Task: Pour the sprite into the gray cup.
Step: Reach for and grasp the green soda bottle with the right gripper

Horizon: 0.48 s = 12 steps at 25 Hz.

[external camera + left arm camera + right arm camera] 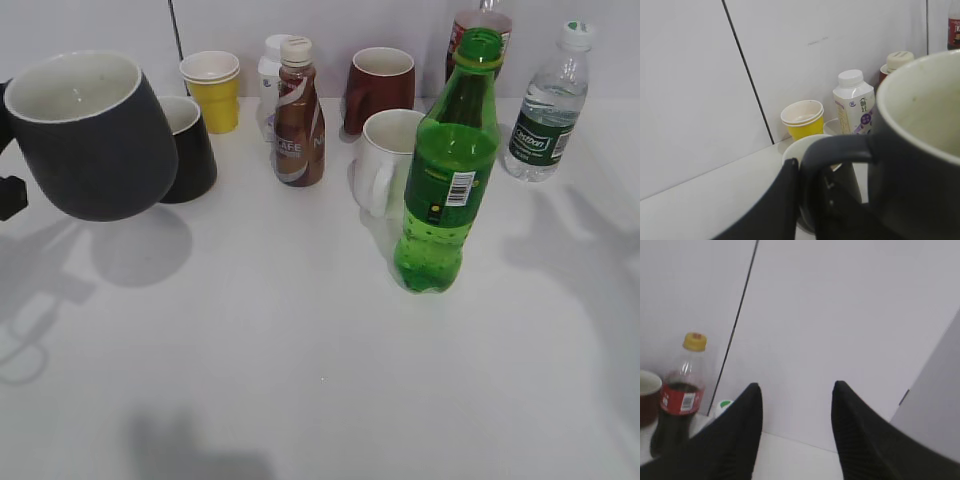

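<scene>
The gray cup point(90, 135) hangs tilted above the table at the far left, its off-white inside showing. My left gripper point(807, 175) is shut on its loop handle; the cup fills the right of the left wrist view point(920, 150). The sprite point(450, 170), a green bottle with a green cap on, stands upright right of centre, just in front of a white mug point(385, 160). My right gripper point(796, 390) is open and empty, facing the wall; it does not show in the exterior view.
A black mug point(190, 150) stands just behind the cup. Along the back stand a yellow paper cup point(212, 90), a white milk bottle point(270, 80), a brown coffee bottle point(298, 115), a dark red mug point(380, 88), a cola bottle point(677, 390) and a water bottle point(545, 110).
</scene>
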### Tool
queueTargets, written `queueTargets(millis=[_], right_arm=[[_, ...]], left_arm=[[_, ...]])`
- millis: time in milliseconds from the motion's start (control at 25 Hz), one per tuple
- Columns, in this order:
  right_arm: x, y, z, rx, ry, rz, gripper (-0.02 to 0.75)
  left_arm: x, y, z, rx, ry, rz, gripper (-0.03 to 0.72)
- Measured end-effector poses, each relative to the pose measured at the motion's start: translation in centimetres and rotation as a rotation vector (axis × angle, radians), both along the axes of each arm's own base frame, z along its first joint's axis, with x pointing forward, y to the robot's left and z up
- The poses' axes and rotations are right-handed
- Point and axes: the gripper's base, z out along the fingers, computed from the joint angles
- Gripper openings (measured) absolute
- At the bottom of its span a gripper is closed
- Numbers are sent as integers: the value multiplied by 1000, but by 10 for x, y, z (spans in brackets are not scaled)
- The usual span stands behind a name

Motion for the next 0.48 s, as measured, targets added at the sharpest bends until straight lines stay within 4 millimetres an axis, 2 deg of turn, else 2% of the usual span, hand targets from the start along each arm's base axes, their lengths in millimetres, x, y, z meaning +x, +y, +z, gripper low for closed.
queueTargets(millis=[40, 120, 280, 400, 480], right_arm=[[7, 6, -5, -60, 29, 32, 329], [8, 24, -8, -143, 40, 140, 314], [3, 69, -20, -175, 75, 384, 293], [0, 89, -46, -131, 165, 471, 265], [0, 91, -71, -87, 263, 462, 258]], left_arm=[[0, 0, 0, 0, 0, 0, 50], [0, 0, 0, 0, 0, 0, 50], [0, 0, 0, 1, 0, -1, 50], [0, 0, 0, 1, 0, 0, 50], [0, 0, 0, 1, 0, 0, 50]])
